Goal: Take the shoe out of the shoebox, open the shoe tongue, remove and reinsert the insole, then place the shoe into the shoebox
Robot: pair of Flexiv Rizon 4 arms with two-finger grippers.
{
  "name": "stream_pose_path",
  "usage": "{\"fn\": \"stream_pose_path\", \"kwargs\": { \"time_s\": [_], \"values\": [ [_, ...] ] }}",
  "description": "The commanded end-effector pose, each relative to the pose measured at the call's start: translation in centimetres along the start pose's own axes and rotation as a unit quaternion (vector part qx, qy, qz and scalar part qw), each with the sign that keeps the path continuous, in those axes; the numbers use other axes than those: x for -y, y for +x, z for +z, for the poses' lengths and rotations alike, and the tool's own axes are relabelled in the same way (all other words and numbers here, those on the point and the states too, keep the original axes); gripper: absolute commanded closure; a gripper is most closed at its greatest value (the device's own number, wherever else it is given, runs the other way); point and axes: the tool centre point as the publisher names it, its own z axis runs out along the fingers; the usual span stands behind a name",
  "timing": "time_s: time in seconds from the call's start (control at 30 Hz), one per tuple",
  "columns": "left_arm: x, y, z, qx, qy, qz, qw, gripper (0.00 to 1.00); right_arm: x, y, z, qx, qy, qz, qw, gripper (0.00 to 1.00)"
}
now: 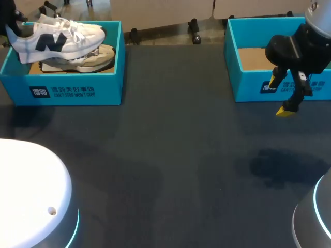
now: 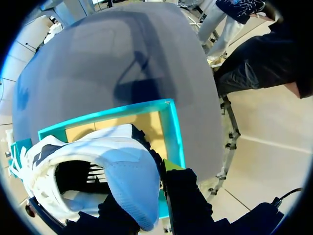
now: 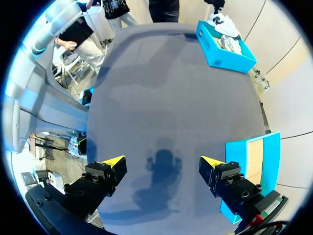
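Above the left shoebox (image 1: 72, 90), the white sneaker (image 1: 57, 39) hangs over a second, beige shoe (image 1: 95, 58) lying inside. The left gripper (image 2: 144, 193) is clamped on its heel, one dark finger on each side. I judge the sneaker to be light, with a stiff heel counter but a soft upper and loose laces, so the heel looks like the sound place to grip. The right gripper (image 3: 161, 162) hovers over the bare table (image 1: 170, 155), fingers spread wide, holding nothing. Only the left wrist view shows the shoe's opening, and the head view alone plainly shows the second shoe.
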Motion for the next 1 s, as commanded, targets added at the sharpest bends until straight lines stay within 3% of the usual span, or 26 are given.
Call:
{"fn": "stream_pose_path", "kwargs": {
  "time_s": [0.03,0.3,0.9,1.0],
  "values": [
    [0.0,0.1,-1.8,-0.007,0.0,0.0,1.0,1.0,-0.1,-0.2,0.1,-0.001,0.002,0.001,1.0,0.0],
    [0.9,0.4,-3.5,-0.016,0.004,0.005,1.0,1.0,-0.1,-0.2,0.1,-0.001,0.002,0.001,1.0,0.0],
    [0.9,0.4,-3.5,-0.016,0.004,0.005,1.0,1.0,-0.1,-0.2,0.1,-0.001,0.002,0.001,1.0,0.0],
    [2.0,0.3,-4.2,-0.001,0.0,0.01,1.0,1.0,-0.1,-0.2,0.1,-0.001,0.002,0.001,1.0,0.0]
  ]
}}
